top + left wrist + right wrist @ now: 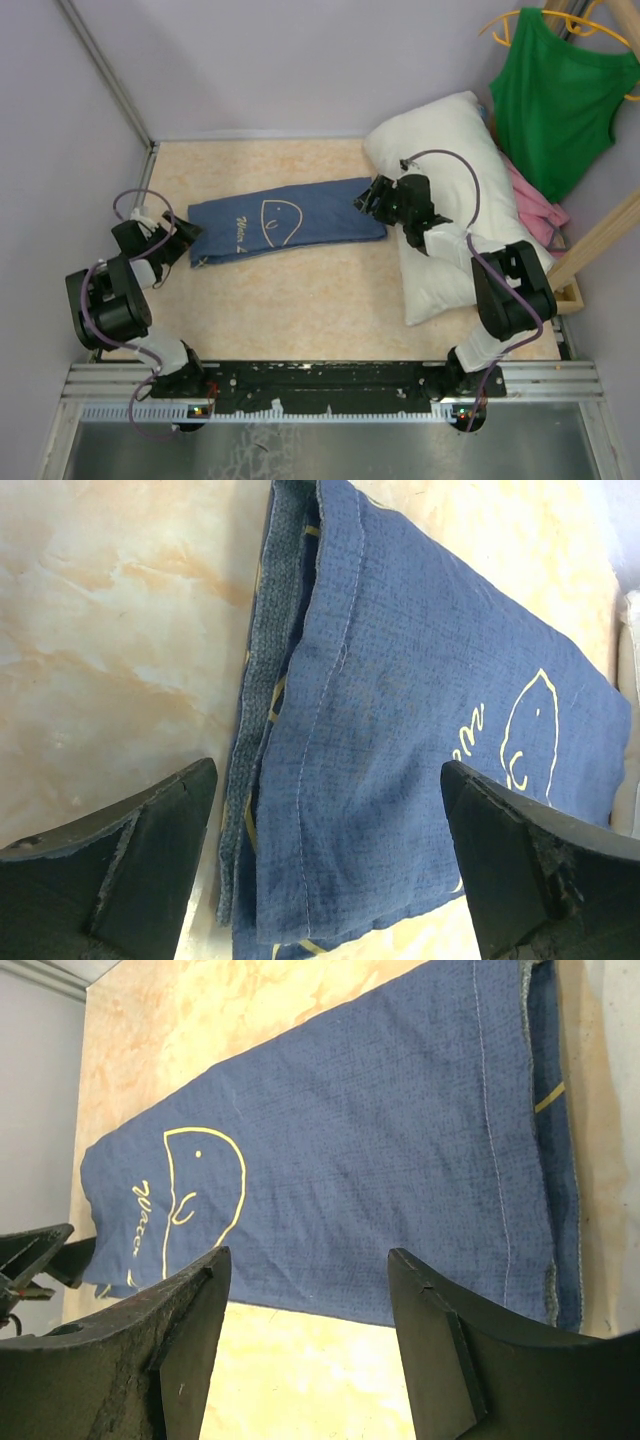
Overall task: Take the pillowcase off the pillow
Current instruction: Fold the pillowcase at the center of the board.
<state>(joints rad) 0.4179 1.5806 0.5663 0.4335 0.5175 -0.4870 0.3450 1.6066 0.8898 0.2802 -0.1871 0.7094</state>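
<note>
The pillowcase lies flat on the surface, just left of the bare pillow. Your left gripper and right gripper hang open at its ends, holding nothing. Close either one carelessly and you may snag the cloth and drag it onto the pillow.

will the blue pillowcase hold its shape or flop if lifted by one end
Probably floppy: the pillowcase lies flat and thin, so it would likely drape from a pinch. Likely light for its size, being empty. Its coarse weave probably resists slipping.
</note>
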